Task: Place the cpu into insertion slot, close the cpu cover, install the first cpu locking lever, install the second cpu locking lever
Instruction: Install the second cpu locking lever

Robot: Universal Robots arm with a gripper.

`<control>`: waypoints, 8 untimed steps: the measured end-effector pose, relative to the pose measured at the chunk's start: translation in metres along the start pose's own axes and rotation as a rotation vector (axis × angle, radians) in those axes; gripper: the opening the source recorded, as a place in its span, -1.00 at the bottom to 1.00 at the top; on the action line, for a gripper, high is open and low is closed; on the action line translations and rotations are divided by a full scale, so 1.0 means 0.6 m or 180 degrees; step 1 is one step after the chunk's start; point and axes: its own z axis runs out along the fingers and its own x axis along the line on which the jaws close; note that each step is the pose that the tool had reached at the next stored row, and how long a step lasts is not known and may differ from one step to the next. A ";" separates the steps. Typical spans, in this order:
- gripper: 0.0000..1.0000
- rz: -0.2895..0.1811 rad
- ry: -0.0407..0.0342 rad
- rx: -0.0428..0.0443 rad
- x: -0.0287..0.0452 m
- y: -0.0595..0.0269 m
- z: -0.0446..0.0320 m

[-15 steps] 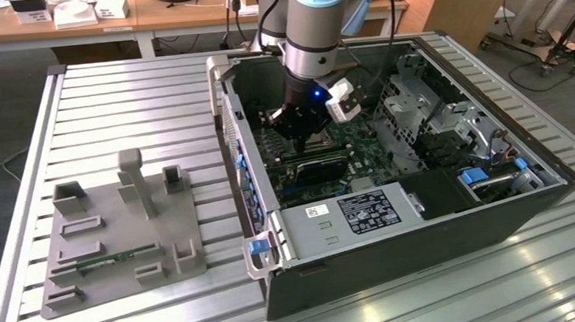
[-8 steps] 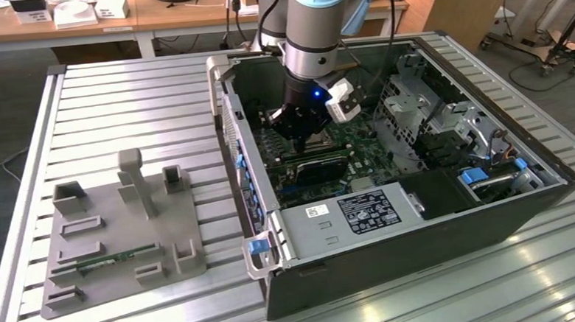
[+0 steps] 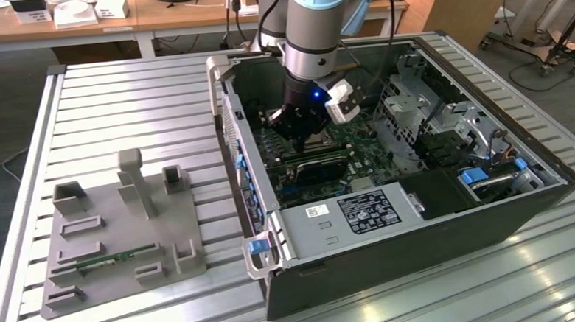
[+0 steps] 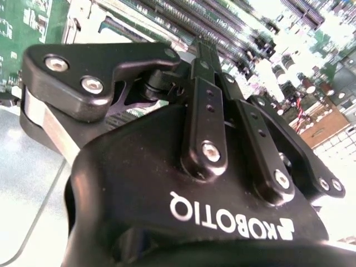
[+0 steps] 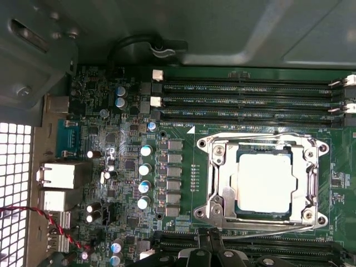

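The table [image 3: 126, 88] has a top of ribbed metal slats. An open computer case [image 3: 387, 170] lies on its side across the middle and far part of the tabletop, reaching toward the near edge. Beside it, well apart and nearer the tabletop's edge on the exterior view's left, sits a grey holder tray [image 3: 114, 236] with upright posts and pockets.

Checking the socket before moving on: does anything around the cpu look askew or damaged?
Nothing stands out. In the first wrist view the cpu sits square in the insertion slot, with the cpu cover framing it evenly; no visible damage.
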 end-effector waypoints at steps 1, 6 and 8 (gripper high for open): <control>-0.80 0.0000 0.0000 -0.0012 0.001 0.000 0.001; -0.80 0.0001 -0.0002 -0.0059 0.002 0.000 0.003; -0.80 0.0001 -0.0002 -0.0062 0.002 0.000 0.004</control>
